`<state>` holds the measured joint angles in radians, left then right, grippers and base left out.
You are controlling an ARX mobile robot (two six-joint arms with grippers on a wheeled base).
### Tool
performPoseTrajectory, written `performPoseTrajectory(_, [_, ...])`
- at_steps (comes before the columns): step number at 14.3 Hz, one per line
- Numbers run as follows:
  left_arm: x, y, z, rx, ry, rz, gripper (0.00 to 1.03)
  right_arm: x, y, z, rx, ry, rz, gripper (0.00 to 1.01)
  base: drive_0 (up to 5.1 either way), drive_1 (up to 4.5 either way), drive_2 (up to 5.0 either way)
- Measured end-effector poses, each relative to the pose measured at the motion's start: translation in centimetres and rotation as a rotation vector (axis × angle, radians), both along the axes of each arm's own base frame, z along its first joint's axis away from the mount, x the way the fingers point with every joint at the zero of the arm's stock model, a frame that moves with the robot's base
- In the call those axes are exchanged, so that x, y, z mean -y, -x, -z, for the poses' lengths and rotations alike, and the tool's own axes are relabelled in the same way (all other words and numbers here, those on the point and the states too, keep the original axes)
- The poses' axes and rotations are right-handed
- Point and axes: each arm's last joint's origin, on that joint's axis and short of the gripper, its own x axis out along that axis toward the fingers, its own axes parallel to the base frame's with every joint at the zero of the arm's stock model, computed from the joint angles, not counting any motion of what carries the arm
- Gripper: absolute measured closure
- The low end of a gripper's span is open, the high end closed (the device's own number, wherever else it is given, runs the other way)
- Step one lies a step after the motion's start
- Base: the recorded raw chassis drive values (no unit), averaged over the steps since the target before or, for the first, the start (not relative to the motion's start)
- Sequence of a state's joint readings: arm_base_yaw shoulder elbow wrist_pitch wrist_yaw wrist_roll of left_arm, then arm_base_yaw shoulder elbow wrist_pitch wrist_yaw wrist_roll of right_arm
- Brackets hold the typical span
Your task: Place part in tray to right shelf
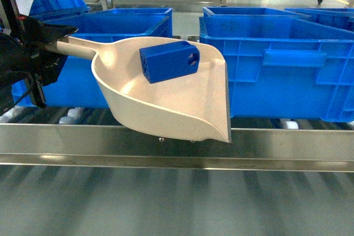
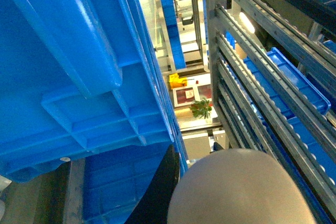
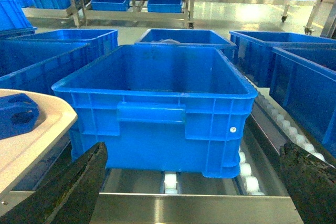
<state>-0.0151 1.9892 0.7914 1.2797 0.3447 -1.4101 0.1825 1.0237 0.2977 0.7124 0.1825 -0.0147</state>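
We've got the tray (image 1: 166,95) w/ the part (image 1: 169,61) sitting in its bowl, toward the back, lying on its side w/ a round hole facing right. Left hand (image 1: 52,45) is clamped on the tray's handle at the left edge of head view; tray is held tilted, front lip pointing down-right and hanging over the shiny front rail of the right shelf (image 1: 177,147). Can't tell if the lip touches the rail. Left wrist cam shows only the beige handle end plus crate undersides, so no extra info on the grip.

Right hand (image 3: 194,192) is spread wide, holding nothing, both fingers (image 3: 79,187) framing a blue crate (image 3: 157,108) on the shelf rollers; not seen in head view.

Step, as we judge it: carry phase, part is loaded, tray at the shelf front but not yet set down. Next move prob. needs pushing fwd and lowering onto the rollers. Space looks tight btw the two front crates, so aim for the gap and keep the tray level enough that the part doesn't slide off the lip.
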Motion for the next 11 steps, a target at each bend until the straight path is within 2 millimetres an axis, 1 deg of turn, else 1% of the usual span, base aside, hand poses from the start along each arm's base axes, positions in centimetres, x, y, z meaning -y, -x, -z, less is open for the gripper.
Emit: performPoseTrajectory(11, [0.0, 0.0, 0.0, 0.0, 0.0, 0.0, 0.89, 0.0, 0.0, 0.0, 0.0, 0.0, 0.0, 0.03, 0.0, 0.0, 0.0])
